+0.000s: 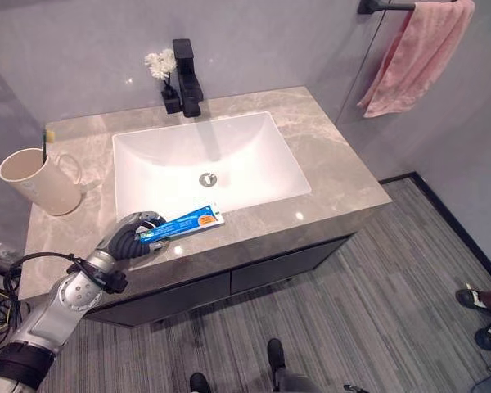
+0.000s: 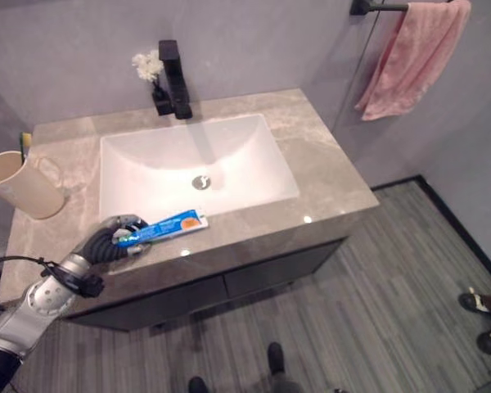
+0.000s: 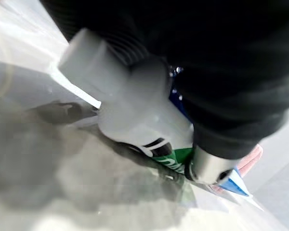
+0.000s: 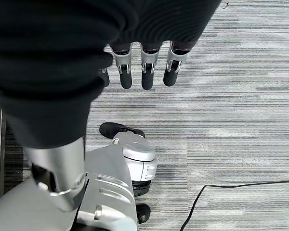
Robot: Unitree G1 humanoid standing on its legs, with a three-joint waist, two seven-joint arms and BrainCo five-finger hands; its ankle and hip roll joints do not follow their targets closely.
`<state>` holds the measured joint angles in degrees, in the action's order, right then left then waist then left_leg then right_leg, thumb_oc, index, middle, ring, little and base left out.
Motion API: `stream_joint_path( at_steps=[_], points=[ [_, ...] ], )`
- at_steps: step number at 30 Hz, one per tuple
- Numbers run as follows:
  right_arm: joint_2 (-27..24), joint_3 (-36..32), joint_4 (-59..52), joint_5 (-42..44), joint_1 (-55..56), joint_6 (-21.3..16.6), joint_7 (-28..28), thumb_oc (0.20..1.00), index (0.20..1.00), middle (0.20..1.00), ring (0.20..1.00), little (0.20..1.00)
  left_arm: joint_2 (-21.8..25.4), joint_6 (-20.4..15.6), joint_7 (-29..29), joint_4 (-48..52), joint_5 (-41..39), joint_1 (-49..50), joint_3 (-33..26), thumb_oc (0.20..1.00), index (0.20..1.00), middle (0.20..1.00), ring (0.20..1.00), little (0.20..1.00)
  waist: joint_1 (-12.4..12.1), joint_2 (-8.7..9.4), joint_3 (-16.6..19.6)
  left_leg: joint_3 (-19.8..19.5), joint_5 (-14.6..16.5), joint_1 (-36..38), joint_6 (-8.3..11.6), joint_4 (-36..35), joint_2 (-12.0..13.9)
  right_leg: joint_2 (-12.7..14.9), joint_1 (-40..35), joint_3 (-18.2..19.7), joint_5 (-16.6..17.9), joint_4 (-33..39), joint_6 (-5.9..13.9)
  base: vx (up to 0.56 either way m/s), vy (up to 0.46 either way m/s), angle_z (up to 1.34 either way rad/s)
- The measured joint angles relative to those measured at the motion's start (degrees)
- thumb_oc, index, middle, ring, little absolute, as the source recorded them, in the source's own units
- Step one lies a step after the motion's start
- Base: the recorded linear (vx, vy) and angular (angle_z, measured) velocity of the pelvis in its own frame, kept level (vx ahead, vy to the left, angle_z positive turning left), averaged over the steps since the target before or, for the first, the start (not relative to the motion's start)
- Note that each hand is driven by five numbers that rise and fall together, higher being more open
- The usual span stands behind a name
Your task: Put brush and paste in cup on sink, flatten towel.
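The left hand (image 1: 133, 235) is reaching over the grey marble counter's (image 1: 327, 160) front edge, fingers curling round the cap end of the blue toothpaste tube (image 1: 184, 223), which is lying just before the white basin (image 1: 254, 164). The right hand (image 4: 143, 67) is hanging over the floor, fingers relaxed. The beige cup (image 1: 34, 182) is standing well left, holding a toothbrush (image 1: 44, 144); the pink towel (image 1: 417, 57) is hanging bunched on its black wall rail (image 1: 385, 6).

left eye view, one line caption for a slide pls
Left hand closing on the toothpaste tube at the counter's front edge, cup with toothbrush waiting nearby.
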<state>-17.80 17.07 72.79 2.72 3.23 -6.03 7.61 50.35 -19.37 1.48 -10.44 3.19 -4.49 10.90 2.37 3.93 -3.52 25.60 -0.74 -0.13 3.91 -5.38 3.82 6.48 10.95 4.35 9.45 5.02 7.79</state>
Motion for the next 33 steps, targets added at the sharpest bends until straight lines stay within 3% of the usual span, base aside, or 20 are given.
stream_joint_path(
  at_steps=[4, 7, 8, 9, 18, 27, 30, 33],
  points=[
    [0.0, 0.0, 0.0, 0.1, -0.2, -0.1, -0.1, 1.000, 1.000, 1.000, 1.000, 1.000, 0.1, 0.1, 0.0, -0.7, 0.1, -0.6, 0.1, 0.507, 0.507, 0.507, 0.507, 0.507, 0.0, -0.15, -0.1, 0.0, 0.0, 0.1, 0.00, 0.0, 0.2, -0.2, -0.1, 0.0, 0.0, 0.1, -0.05, 0.00, 0.000, 0.00],
    [0.0, 0.0, 0.4, 0.1, -0.2, -0.1, -0.1, 1.000, 1.000, 1.000, 1.000, 1.000, 0.1, 0.1, 0.0, -2.1, 0.2, -2.2, 1.0, 0.451, 0.451, 0.451, 0.451, 0.451, 0.0, -0.60, -0.3, 0.1, 0.0, 0.3, 0.03, 0.0, 0.2, -0.1, -0.2, 0.0, -0.7, 0.5, 0.00, 0.00, 0.000, 0.00],
    [-0.1, 0.0, 0.6, 0.1, -0.1, 0.0, -0.2, 1.000, 1.000, 1.000, 1.000, 1.000, 0.2, 0.4, 0.0, -2.3, 0.2, -2.6, 1.2, 0.404, 0.404, 0.404, 0.404, 0.404, 0.1, -1.00, -0.4, 0.1, 0.0, 0.4, 0.03, 0.0, 0.2, -0.1, -0.3, 0.0, -0.7, 0.5, -0.03, 0.00, 0.000, 0.00],
    [-0.1, 0.0, 0.7, 0.1, 0.0, 0.0, -0.3, 1.000, 1.000, 1.000, 1.000, 1.000, 0.2, 0.5, 0.0, -2.4, 0.3, -2.9, 1.5, 0.200, 0.200, 0.200, 0.200, 0.200, 0.1, -1.20, -0.5, 0.1, 0.0, 0.5, 0.03, 0.0, 0.2, -0.1, -0.5, 0.0, -0.6, 0.5, 0.16, 0.00, 0.000, 0.00],
    [-0.6, -0.2, 2.0, 1.0, -0.1, 0.0, -1.2, 1.000, 1.000, 1.000, 1.000, 1.000, 2.6, 0.5, -0.6, -3.5, 4.1, -6.6, 4.8, 0.200, 0.200, 0.200, 0.200, 0.200, 0.2, -2.07, -0.2, 0.0, 0.0, 1.1, 0.03, 0.0, 0.4, -0.4, -1.1, -0.1, 0.0, 0.0, -0.37, 0.00, 0.000, 0.00],
    [-1.2, -7.5, 7.1, 6.0, 0.1, 0.2, -1.4, 1.000, 1.000, 1.000, 1.000, 1.000, 3.4, -1.0, -3.5, -1.0, 7.3, -2.8, 8.5, 0.200, 0.200, 0.200, 0.200, 0.200, -0.1, -2.98, 2.9, -1.0, 0.3, 3.1, 0.37, -0.3, 0.8, -0.3, -3.6, -1.4, -1.5, 0.5, -0.34, 0.00, -0.017, 0.06],
    [-2.0, -11.8, 9.0, 8.9, 0.8, 0.2, -1.4, 1.000, 1.000, 1.000, 1.000, 1.000, 3.5, -1.2, -3.4, -0.1, 9.4, -1.7, 8.2, 0.200, 0.200, 0.200, 0.200, 0.200, -0.2, -2.47, 3.9, -1.7, 0.2, 3.4, 0.38, -0.3, 0.9, -0.3, -4.3, -2.1, -1.5, 0.5, -0.47, -0.01, -0.037, 0.12],
    [-3.4, -21.3, 11.7, 16.4, 0.9, 1.3, -1.3, 1.000, 1.000, 1.000, 1.000, 1.000, 3.5, -1.2, -3.1, 1.0, 10.9, -0.8, 7.4, 0.200, 0.200, 0.200, 0.200, 0.200, -0.4, -1.96, 4.3, -2.9, 0.2, 4.0, 0.38, -0.3, 0.9, -0.2, -5.3, -3.2, -1.7, 0.5, -0.52, -0.01, -0.030, 0.15]
  ],
)
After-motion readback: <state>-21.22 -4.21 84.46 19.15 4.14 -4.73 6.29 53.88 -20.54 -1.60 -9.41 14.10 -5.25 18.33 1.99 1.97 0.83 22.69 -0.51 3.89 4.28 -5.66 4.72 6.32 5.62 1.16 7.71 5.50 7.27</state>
